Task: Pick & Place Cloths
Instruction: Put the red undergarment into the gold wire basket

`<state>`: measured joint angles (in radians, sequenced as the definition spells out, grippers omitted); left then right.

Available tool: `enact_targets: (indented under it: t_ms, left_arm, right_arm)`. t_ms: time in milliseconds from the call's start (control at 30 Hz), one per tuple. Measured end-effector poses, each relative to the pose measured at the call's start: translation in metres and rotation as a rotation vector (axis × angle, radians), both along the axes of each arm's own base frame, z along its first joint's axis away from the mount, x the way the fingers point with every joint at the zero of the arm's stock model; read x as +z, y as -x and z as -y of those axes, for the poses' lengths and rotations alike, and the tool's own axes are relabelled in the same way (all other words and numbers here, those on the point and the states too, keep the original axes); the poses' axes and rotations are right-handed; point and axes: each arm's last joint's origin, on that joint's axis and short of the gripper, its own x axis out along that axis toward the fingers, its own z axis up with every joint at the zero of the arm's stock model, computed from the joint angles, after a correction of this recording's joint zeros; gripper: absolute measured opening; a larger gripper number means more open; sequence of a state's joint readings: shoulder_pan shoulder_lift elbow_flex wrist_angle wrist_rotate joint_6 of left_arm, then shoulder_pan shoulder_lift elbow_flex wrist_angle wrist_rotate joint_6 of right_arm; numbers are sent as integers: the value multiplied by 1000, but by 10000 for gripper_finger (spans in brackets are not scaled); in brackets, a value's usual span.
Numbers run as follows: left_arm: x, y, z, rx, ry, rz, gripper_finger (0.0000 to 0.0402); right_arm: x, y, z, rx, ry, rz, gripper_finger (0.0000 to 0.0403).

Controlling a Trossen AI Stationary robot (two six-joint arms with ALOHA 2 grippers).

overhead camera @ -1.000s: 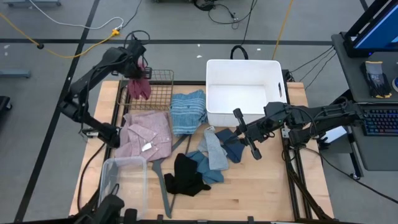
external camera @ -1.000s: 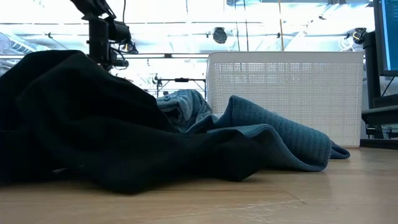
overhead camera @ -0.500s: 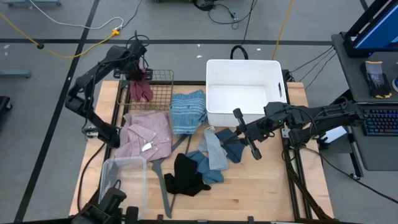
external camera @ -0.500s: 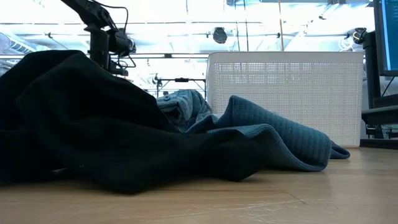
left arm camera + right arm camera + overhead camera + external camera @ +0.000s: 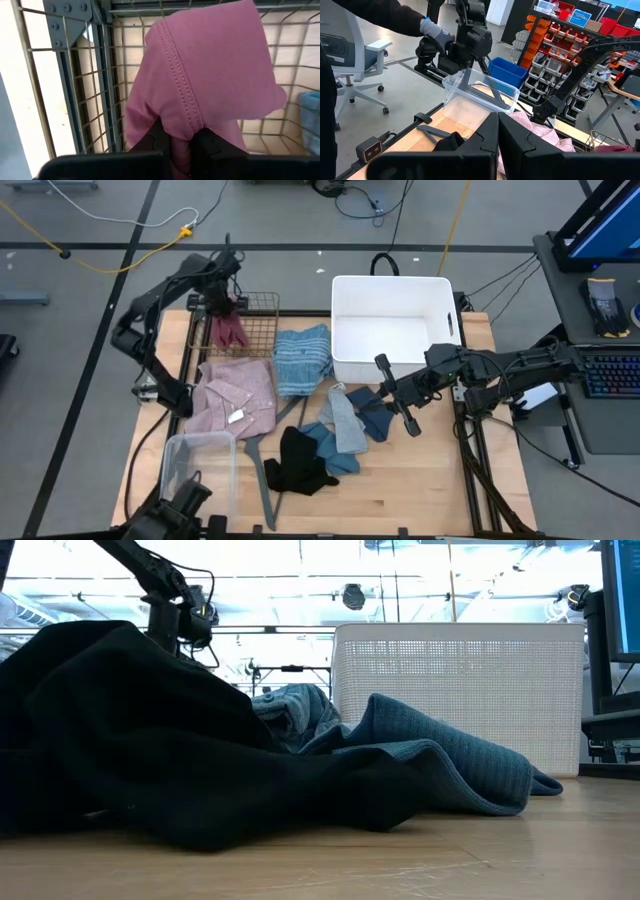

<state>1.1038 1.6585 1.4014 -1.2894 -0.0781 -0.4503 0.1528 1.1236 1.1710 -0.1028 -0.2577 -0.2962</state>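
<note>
Since the left gripper is clamped on the maroon cloth above the wire basket at the table's far left, lower it well inside before letting go, while the right gripper waits closed right of centre

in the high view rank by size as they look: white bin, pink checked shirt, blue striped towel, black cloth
1. white bin
2. pink checked shirt
3. blue striped towel
4. black cloth
The towel and black cloth look fairly close, both being crumpled.
</note>
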Motion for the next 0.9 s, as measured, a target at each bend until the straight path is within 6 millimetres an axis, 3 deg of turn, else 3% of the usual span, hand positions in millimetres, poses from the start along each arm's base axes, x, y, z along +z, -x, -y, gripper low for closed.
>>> enact_targets:
  t_ms: [500, 700, 900]
  left_arm:
    - [-28, -5, -9, -25, 129, -64, 21]
    - [-28, -4, -10, -30, 126, -75, 23]
    - [-28, -4, -10, -21, 126, -75, 69]
  right_arm:
    - [0, 0, 0, 0, 0, 0, 1]
    - [0, 0, 0, 1, 0, 0, 1]
    - [0, 0, 0, 1, -1, 0, 1]
